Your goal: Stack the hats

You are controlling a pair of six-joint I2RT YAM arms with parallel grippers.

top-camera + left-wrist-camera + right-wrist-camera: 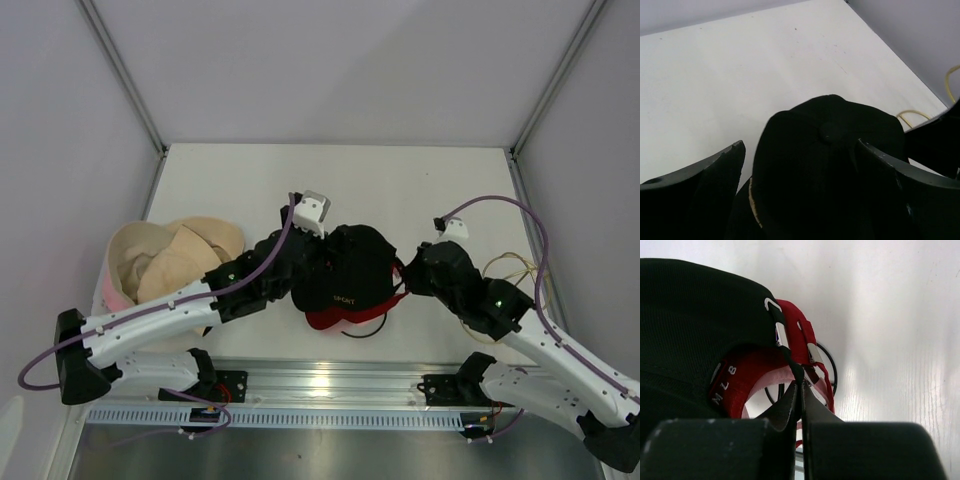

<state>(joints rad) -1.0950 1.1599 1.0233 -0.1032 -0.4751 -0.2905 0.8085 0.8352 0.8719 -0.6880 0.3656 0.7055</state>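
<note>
With the right tool (800, 384) pinched shut on the black rear strap (807, 340) of the black fabric baseball cap (350, 268) and the left tool (800, 145) spread open around its crown, that thin hold could slip mid-lift, leaving the wide beige fabric hat (190, 255), well left of the cap, unstacked.
</note>
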